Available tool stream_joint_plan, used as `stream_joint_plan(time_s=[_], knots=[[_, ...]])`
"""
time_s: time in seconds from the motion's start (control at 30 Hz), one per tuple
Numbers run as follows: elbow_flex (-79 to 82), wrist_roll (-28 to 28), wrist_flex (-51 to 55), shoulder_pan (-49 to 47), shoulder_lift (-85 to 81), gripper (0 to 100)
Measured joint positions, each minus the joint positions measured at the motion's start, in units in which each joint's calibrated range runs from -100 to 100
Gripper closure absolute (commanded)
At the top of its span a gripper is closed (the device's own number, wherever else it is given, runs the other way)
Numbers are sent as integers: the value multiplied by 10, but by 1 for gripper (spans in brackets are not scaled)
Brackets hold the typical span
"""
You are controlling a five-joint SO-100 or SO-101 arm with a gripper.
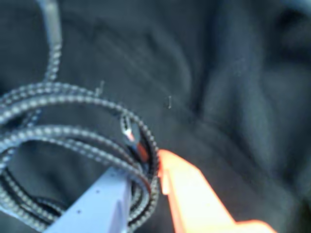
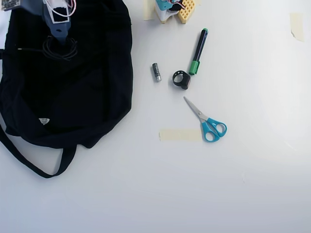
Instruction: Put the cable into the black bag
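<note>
A coiled, braided grey-black cable (image 1: 58,99) fills the left of the wrist view. My gripper (image 1: 143,167) is shut on the coil, with several strands pinched between the grey finger (image 1: 97,204) and the orange finger (image 1: 194,199). Dark fabric of the black bag (image 1: 233,97) lies behind everything. In the overhead view the bag (image 2: 82,97) lies flat at the top left of the white table. My gripper (image 2: 60,39) is over its upper part with the cable coil (image 2: 59,50) against the fabric. I cannot tell whether the coil is inside the bag or on top of it.
To the right of the bag on the table lie a battery (image 2: 156,72), a small black ring-shaped part (image 2: 181,79), a green marker (image 2: 198,51), blue-handled scissors (image 2: 206,121) and a tape strip (image 2: 180,135). A yellow and teal object (image 2: 172,9) stands at the top edge.
</note>
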Motion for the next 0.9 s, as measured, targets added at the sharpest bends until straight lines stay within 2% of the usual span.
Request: stream_joint_plan(time_s=[0.1, 0.23, 0.4, 0.47, 0.57, 0.63, 0.73, 0.83, 0.9], knots=[[-1, 0, -49, 10, 33, 97], [-1, 3, -49, 21, 33, 81], [-2, 2, -33, 19, 32, 68], [-2, 2, -23, 4, 32, 67], [-2, 1, -13, -51, -5, 68], [-2, 1, 0, -140, -40, 68], [-2, -35, 8, -288, -67, 68], [-2, -55, 15, -385, -76, 99], [-2, -81, 64, -433, -90, 98]])
